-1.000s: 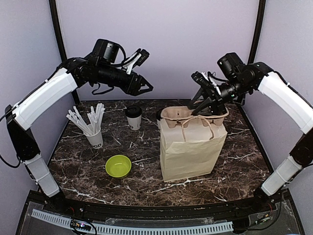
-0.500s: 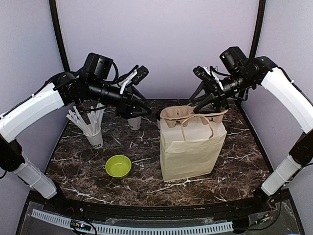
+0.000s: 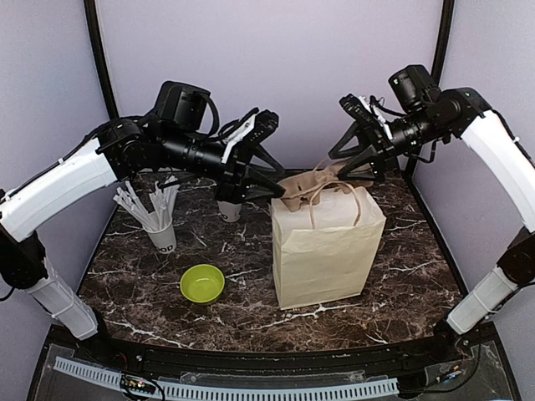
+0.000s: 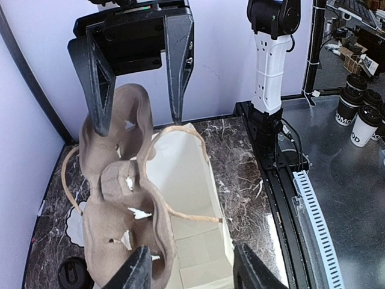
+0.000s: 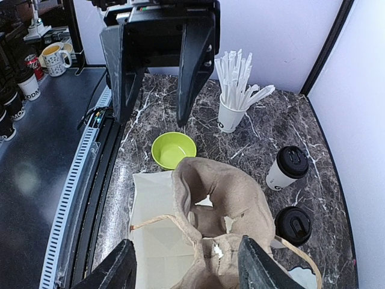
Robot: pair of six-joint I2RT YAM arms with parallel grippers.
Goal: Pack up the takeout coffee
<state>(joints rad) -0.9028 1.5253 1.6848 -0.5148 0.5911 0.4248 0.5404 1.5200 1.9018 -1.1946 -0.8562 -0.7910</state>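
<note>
Coffee is sitting out on the dark marble-patterned bench [image 3: 401, 259]. The two alike white paper cups with round black plastic lids are standing upright toward the far edge, left of the bag, neither in the bag nor in the carrier. Of the pair, one cup [image 5: 293, 224] is standing just beside the bag's far left corner. The other cup [image 5: 287, 168] is standing further left, between that corner and a white cup bristling with white straws [image 3: 161, 225].

A tall brown paper bag with cord handles [image 3: 326, 251] is standing open, right of the bench's middle. A brown moulded-pulp cup carrier [image 5: 222, 198] is tilting steeply at the far left rim of the bag's mouth. I cannot tell whether its lower edge is resting on the rim or dipping inside.

Both arms are reaching in over the bag from opposite sides. The left pincer [image 5: 155, 111] is hanging released at the carrier's left end, its fingers spread partway. The pulp is lying next to one finger, and there is a clear gap to the other. The right pincer [image 4: 138, 123] is straddling the carrier's right end from above, jaws spread too and not clenched. One finger is lying against the pulp wall, though I cannot tell whether it is bearing any weight.

A lime-green round bowl [image 3: 201, 283] is sitting on the near left, well apart from the cups.
</note>
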